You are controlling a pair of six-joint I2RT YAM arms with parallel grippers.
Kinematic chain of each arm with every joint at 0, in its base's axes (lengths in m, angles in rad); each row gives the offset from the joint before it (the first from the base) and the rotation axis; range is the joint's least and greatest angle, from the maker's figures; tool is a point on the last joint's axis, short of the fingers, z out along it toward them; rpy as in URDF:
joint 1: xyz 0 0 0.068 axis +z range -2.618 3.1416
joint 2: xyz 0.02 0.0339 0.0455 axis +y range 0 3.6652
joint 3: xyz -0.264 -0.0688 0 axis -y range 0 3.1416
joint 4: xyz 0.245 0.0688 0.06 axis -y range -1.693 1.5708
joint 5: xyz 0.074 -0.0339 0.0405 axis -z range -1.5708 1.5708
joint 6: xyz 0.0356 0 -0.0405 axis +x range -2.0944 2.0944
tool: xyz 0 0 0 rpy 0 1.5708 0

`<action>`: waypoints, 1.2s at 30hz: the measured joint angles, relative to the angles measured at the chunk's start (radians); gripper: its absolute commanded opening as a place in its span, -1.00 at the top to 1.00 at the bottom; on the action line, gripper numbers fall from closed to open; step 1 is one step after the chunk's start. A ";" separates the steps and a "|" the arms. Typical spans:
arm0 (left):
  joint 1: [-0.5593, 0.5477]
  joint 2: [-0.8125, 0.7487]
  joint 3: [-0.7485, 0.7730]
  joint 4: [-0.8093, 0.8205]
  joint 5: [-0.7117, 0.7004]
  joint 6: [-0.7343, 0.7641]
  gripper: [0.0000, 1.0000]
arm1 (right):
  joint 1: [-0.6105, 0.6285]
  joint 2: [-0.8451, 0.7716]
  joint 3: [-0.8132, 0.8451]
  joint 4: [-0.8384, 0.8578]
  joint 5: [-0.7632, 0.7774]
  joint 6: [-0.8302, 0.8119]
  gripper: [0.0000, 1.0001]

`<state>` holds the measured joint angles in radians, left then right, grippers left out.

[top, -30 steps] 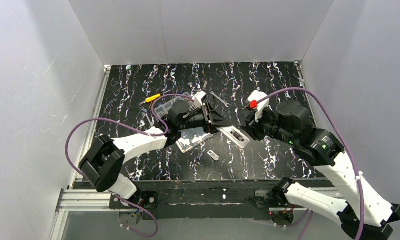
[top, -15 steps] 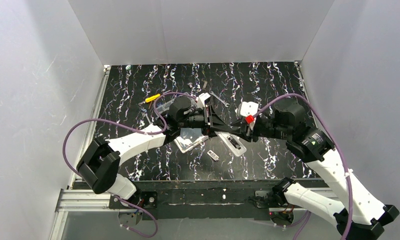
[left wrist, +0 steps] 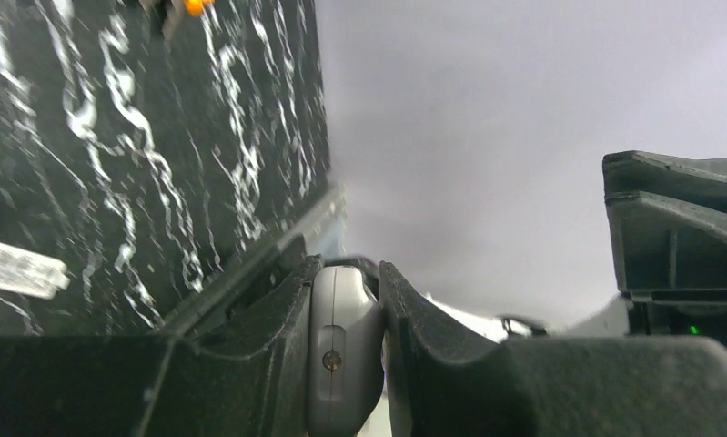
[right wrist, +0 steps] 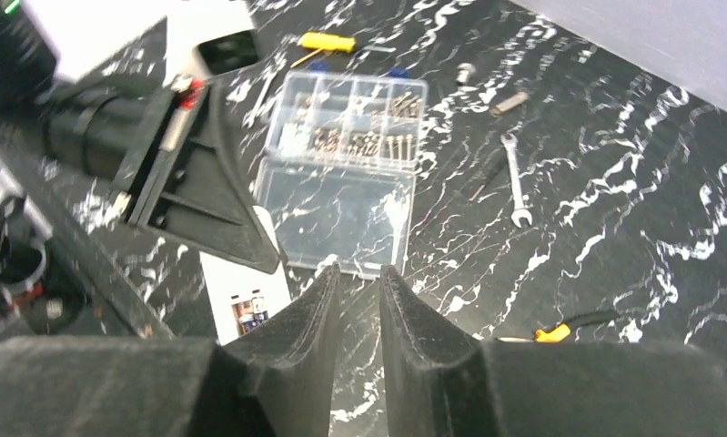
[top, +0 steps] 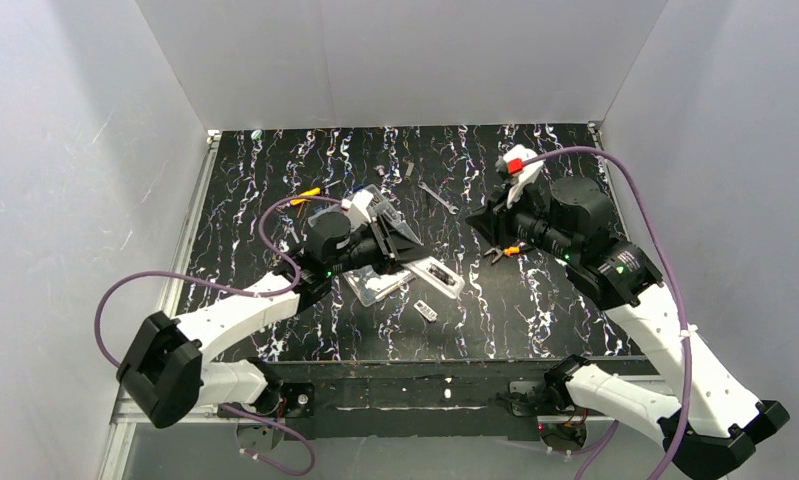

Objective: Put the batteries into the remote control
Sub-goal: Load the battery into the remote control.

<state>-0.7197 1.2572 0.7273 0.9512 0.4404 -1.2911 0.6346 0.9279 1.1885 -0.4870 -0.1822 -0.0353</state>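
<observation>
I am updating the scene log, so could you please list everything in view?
remote control: one, white with dark back recess, table centre
clear compartment box: one, transparent, open, left of the remote control
screwdriver: one, yellow handle, far left
wrench: one, silver, far centre
orange-handled tool: one, by the right gripper
small metal bits: two, grey, near the far edge
small flat piece: one, whitish, nearer than the remote control
table: one, black with white veins
left gripper: one, black, shut on the remote control's edge
right gripper: one, black, narrowly open, empty
</observation>
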 measured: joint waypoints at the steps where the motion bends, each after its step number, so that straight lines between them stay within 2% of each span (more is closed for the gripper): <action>1: 0.003 -0.019 -0.006 -0.014 -0.046 0.016 1.00 | 0.000 -0.004 -0.006 0.016 0.049 0.064 0.35; 7: 0.005 -0.082 -0.013 -0.024 -0.270 0.070 1.00 | 0.024 -0.014 -0.026 0.088 0.260 0.266 0.24; 13: 0.005 -0.082 -0.006 0.001 -0.452 0.075 1.00 | 0.124 0.095 -0.002 0.132 0.486 0.336 0.25; 17: 0.005 -0.082 0.044 -0.027 -0.534 0.055 1.00 | 0.165 0.163 0.027 0.156 0.585 0.363 0.25; 24: 0.005 -0.082 0.170 -0.058 -0.622 -0.017 1.00 | 0.204 0.258 0.161 0.171 0.664 0.407 0.21; 30: 0.005 -0.078 0.217 -0.083 -0.653 -0.070 1.00 | 0.244 0.330 0.297 0.166 0.681 0.425 0.14; 34: 0.005 -0.070 0.222 -0.106 -0.662 -0.093 1.00 | 0.261 0.341 0.318 0.154 0.681 0.432 0.21; 36: 0.005 -0.069 0.222 -0.119 -0.661 -0.100 1.00 | 0.264 0.341 0.318 0.151 0.682 0.424 0.32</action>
<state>-0.7151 1.1877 0.9497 0.8318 -0.2211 -1.3914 0.8982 1.2686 1.5066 -0.3363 0.4995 0.3889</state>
